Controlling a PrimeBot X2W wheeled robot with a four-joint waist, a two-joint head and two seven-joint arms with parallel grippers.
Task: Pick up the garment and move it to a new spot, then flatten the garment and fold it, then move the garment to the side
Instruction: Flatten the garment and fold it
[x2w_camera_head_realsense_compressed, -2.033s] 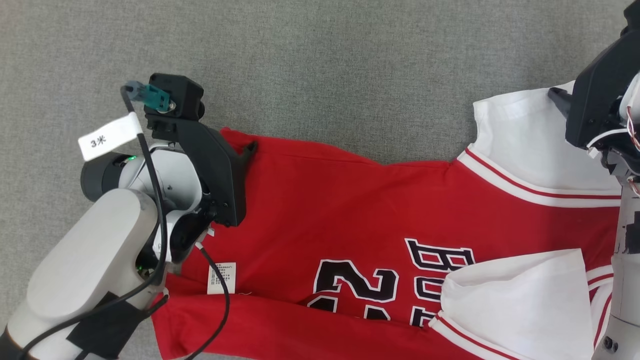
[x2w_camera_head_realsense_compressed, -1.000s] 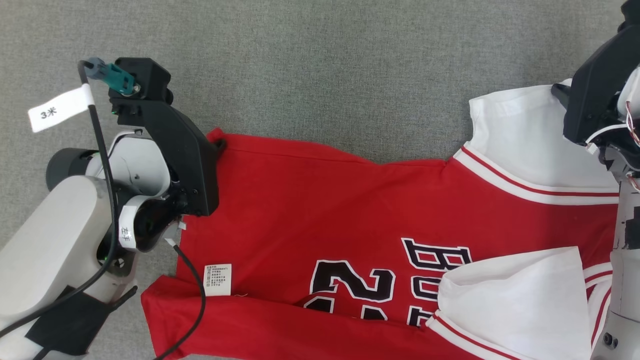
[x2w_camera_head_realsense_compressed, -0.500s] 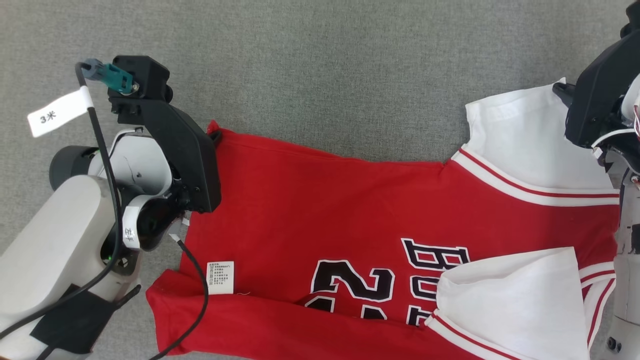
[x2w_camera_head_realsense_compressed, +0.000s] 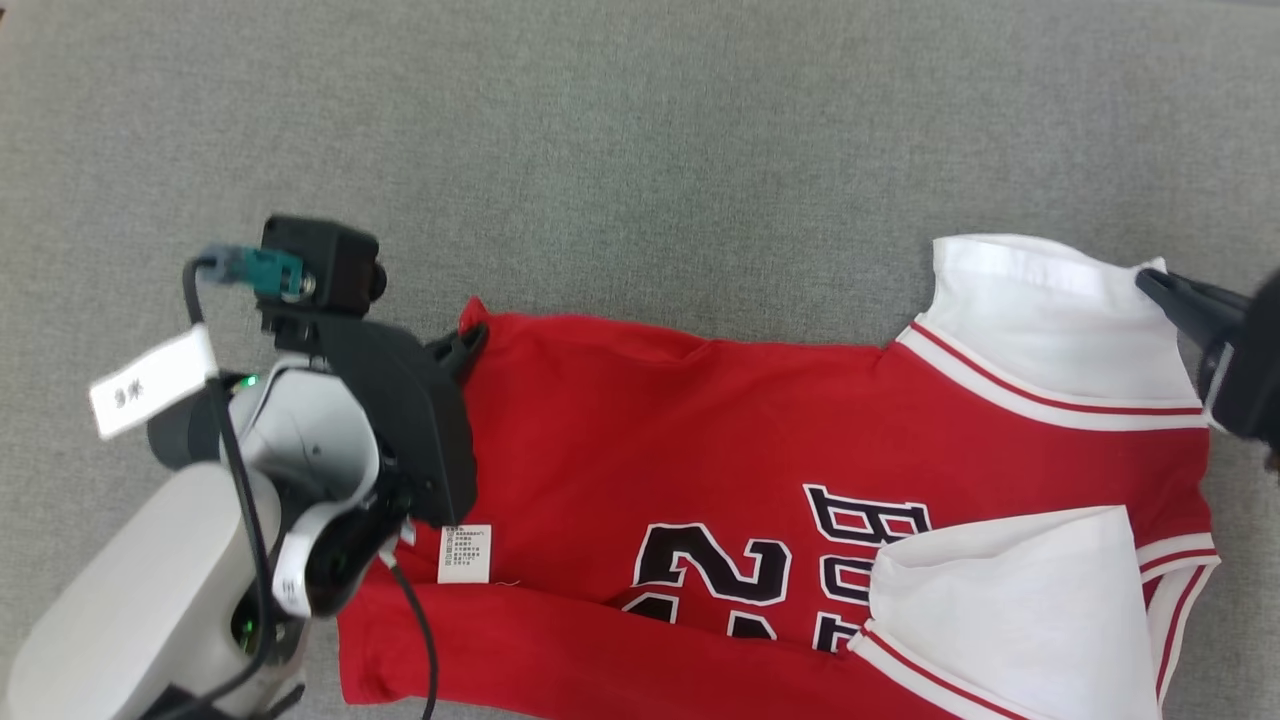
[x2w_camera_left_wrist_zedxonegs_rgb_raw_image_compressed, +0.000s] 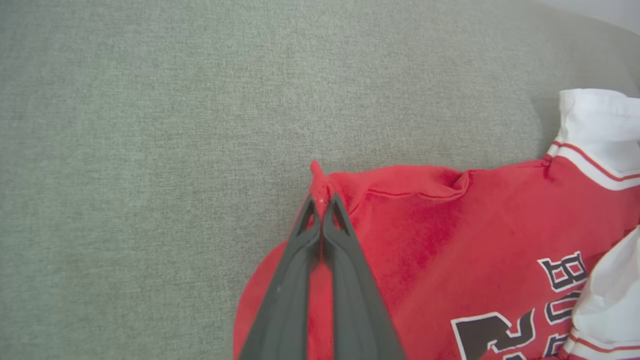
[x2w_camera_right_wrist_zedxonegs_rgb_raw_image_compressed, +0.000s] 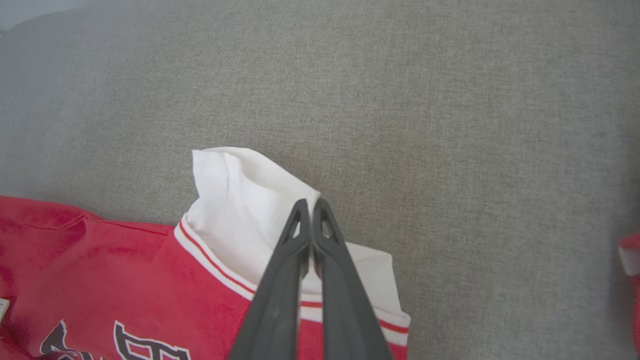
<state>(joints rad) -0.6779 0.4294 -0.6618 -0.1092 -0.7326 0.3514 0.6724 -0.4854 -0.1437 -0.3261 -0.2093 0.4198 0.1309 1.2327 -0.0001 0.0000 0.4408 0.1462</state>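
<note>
Now left gripper (x2w_camera_left_wrist_zedxonegs_rgb_raw_image_compressed: 320, 200) pinches jersey (x2w_camera_head_realsense_compressed: 700, 430) at far hem corner (x2w_camera_left_wrist_zedxonegs_rgb_raw_image_compressed: 319, 181), right gripper (x2w_camera_right_wrist_zedxonegs_rgb_raw_image_compressed: 310, 206) at far sleeve (x2w_camera_head_realsense_compressed: 1050, 300). Jersey lies left-right between them.

Grey bench (x2w_camera_head_realsense_compressed: 640, 150) bare beyond the garment (x2w_camera_head_realsense_compressed: 700, 420) on its far side, open lane along that edge, left gripper (x2w_camera_head_realsense_compressed: 473, 342) clamped on garment's far-left corner, right gripper (x2w_camera_head_realsense_compressed: 1148, 282) clamped on its white sleeve (x2w_camera_head_realsense_compressed: 1050, 310), black cable (x2w_camera_head_realsense_compressed: 418, 620) draped over garment's near-left hem.
</note>
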